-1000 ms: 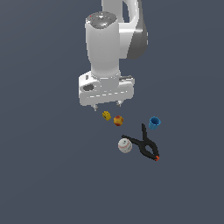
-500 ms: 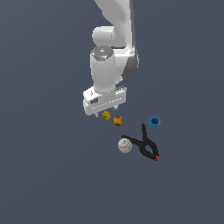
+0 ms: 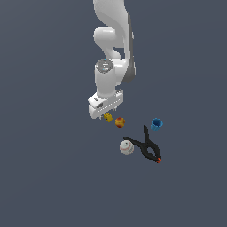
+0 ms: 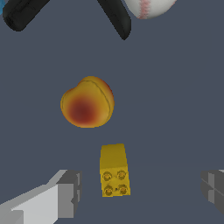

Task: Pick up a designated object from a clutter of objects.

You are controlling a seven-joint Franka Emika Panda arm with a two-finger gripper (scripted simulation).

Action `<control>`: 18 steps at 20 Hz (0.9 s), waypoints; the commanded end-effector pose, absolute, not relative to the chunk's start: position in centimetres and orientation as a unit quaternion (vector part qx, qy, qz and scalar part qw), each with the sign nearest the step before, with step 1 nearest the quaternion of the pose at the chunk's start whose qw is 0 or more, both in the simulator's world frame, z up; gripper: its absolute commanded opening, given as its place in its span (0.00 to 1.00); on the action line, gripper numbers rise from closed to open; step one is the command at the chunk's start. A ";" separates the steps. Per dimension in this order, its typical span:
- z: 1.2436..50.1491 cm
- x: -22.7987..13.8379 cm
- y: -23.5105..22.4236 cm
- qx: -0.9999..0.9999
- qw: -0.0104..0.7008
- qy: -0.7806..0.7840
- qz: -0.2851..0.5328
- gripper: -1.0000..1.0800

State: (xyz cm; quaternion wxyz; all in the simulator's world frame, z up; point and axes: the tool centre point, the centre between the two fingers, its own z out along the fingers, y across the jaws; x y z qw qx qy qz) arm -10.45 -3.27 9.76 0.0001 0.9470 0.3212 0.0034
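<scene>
Arm has come down over the small yellow studded block [image 4: 114,170].
Jaws wide, straddling it; beside the block, the red-yellow ball [image 4: 87,102] sits clear, so closing looks next.

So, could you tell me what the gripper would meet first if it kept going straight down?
Most likely the yellow block: in the wrist view it lies between the open gripper fingers, apart from the red-yellow ball. How near it is stays unclear.
</scene>
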 end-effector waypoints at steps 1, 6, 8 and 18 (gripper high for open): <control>8.8 -11.5 -3.3 0.941 0.000 0.340 0.002 0.96; 7.6 -12.9 -3.4 0.932 0.000 0.362 0.001 0.96; 7.3 -13.2 -3.4 0.930 0.000 0.367 0.000 0.96; 6.5 -13.3 -3.4 0.930 0.000 0.368 0.000 0.96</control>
